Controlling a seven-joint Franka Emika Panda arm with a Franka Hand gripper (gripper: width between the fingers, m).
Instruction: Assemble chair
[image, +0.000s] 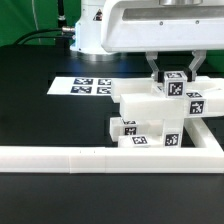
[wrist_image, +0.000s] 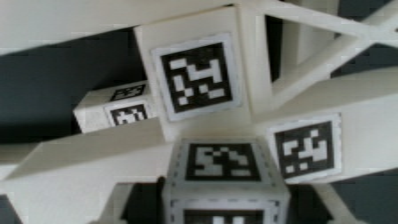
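The claw (image: 172, 72) is hanging in the exterior view's upper right, jaws straddling a white plastic cube (image: 175, 86) carrying a black-and-white tag; they are pinching it. The cube is between the jaws, on top of the chunky white chair pieces (image: 140, 105) resting on the black counter (image: 40, 125) against the long white rail (image: 60, 158).
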